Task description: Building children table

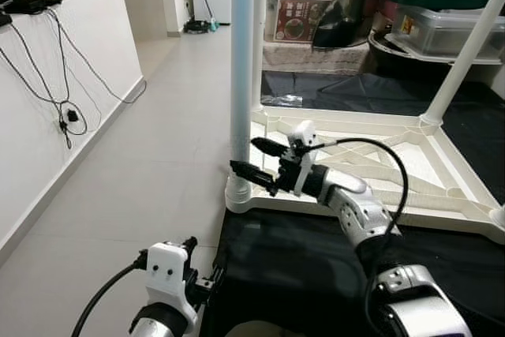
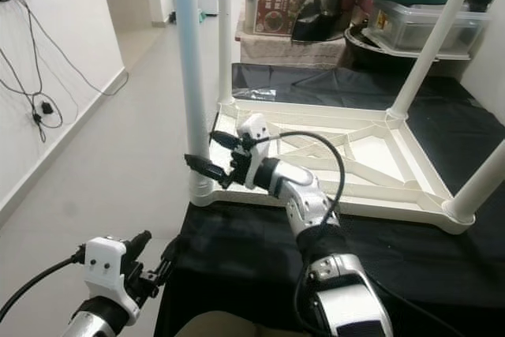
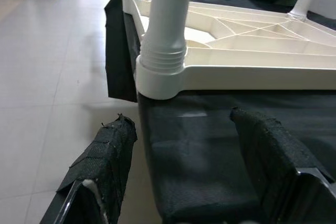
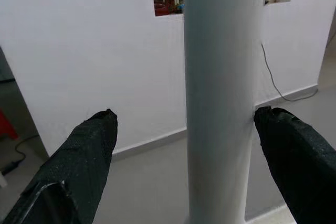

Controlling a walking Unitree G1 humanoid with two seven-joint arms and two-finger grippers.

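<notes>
Around table leg [image 1: 241,76], wide-open right jaws

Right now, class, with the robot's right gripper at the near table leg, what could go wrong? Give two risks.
1. The right gripper is open around the near leg, one finger touching it and the other apart. Closing off-centre may tilt the leg in its socket.
2. The upturned table lies on a black cloth, its corner at the cloth's edge. A sideways push could slide it off. The left gripper hovers open nearby, bracing nothing.
</notes>
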